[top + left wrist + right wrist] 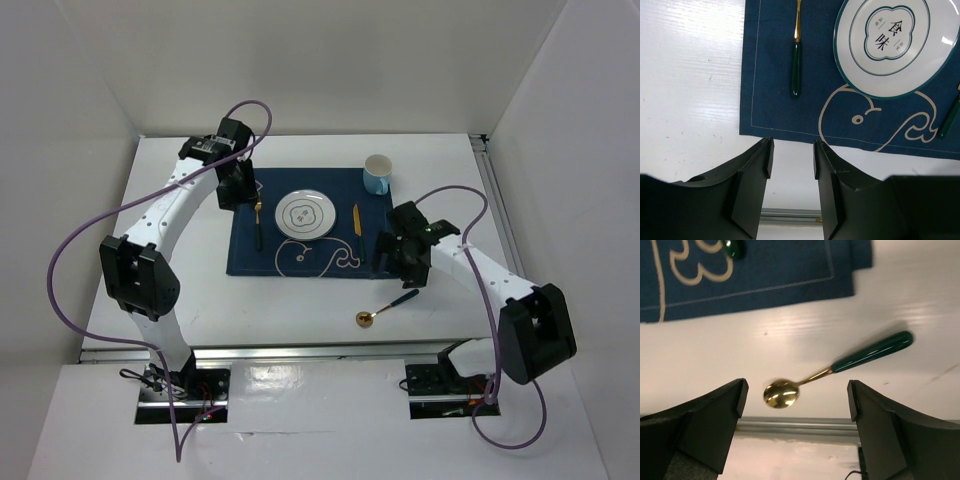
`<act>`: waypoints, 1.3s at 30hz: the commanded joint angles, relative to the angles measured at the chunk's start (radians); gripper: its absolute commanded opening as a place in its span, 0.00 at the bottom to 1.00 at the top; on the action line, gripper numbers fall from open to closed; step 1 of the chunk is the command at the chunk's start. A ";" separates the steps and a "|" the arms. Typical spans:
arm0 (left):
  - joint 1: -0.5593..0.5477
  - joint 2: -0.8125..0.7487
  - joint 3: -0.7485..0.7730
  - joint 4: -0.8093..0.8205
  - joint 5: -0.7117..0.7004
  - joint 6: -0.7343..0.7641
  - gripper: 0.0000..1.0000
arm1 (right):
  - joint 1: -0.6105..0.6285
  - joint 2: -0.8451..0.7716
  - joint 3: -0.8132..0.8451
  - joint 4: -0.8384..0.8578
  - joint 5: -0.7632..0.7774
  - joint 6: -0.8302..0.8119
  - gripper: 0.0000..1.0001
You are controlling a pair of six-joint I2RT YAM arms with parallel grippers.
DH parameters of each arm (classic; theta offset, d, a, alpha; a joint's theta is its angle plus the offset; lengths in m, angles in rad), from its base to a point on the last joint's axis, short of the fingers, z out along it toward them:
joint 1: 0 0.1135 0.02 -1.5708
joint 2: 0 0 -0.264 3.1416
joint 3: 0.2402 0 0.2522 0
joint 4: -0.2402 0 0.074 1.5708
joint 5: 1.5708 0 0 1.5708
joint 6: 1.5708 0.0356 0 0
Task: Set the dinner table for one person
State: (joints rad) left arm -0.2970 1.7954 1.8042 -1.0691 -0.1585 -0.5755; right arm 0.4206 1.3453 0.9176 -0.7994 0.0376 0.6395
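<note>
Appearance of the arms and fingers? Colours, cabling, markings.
Both the left arm and right arm have white links with black joint housings. A purple cable loops loosely along each. The left gripper and right gripper are black, with matte, angular fingers. No legible markings.

Bright, even overhead light floods your white tabletop [300,300], shadows soft beneath the arms; glare streaks the front ledge [300,385], and the spoon [845,363] blurs slightly in your right wrist view.
</note>
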 commanded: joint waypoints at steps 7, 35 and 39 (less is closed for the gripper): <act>-0.002 -0.050 0.007 0.006 0.013 0.019 0.54 | 0.053 -0.054 -0.177 0.138 -0.243 0.144 0.95; -0.002 -0.068 -0.011 -0.003 -0.003 0.019 0.54 | 0.052 0.144 0.064 0.290 -0.096 -0.067 0.98; -0.002 -0.068 -0.020 0.006 0.008 0.019 0.54 | 0.018 0.084 0.041 0.243 -0.059 -0.081 0.94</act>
State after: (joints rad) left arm -0.2970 1.7691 1.7935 -1.0698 -0.1539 -0.5755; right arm 0.4625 1.4960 0.9432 -0.5095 -0.0875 0.6010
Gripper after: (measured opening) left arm 0.542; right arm 0.953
